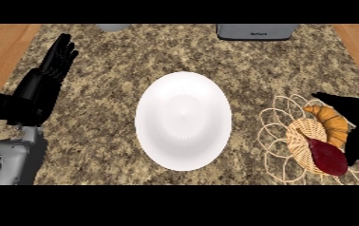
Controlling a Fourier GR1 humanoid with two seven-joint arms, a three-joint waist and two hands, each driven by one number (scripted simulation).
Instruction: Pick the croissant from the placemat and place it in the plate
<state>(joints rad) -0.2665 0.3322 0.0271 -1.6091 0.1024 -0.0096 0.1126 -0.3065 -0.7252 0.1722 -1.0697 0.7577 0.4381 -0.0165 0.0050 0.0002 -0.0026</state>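
Grey forearm and black left hand [43,80] filled the lower left of my head view, the hand resting open near the left edge with its fingers [61,49] straight and pointing up the counter [105,92], holding nothing. At the middle sat the white plate [183,120], bare on the speckled stone, with nothing on it. Over at the right edge I could see the woven placemat [294,142] (a wicker round with looped wire edging), and on it the croissant [329,123], golden and curved, still lying on the mat and well apart from the plate. Just beside the croissant, touching its lower end, lay a dark red, drumstick-shaped item [326,156] that I couldn't identify further. My right hand [345,111] showed only as a black shape at the frame's right edge, over the croissant's outer side; I cannot tell how it was posed. Along the counter's far edge stood a grey appliance [256,31] and part of a pale round object [112,27].
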